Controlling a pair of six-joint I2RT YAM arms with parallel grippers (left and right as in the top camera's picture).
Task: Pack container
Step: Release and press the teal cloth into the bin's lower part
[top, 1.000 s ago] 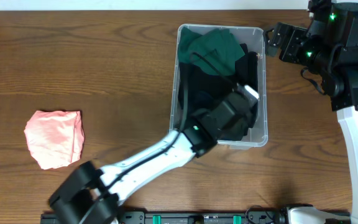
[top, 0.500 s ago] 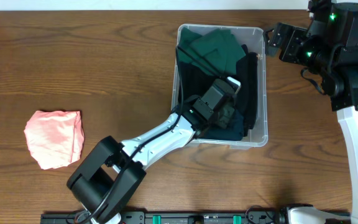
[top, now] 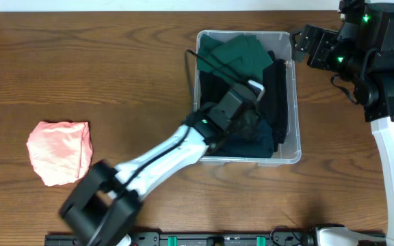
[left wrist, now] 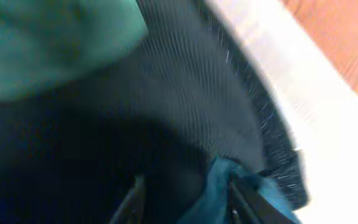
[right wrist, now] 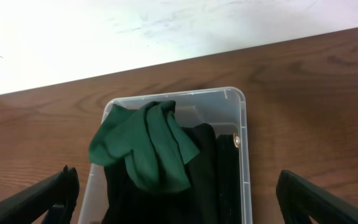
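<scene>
Overhead view: pink cloth lies far left on the wooden table. Left gripper reaches down inside the container, right of centre, fingers apart among dark clothes. Right gripper hangs wide open just outside its upper right corner.

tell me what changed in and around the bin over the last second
The left gripper slid inside the container, from its right side toward the middle and slightly farther from the robot, over the dark clothes. The container's near end swung a little to the right. Whether the gripper holds any cloth cannot be told. The right gripper stayed open beside the container, and the pink cloth did not move.
</scene>
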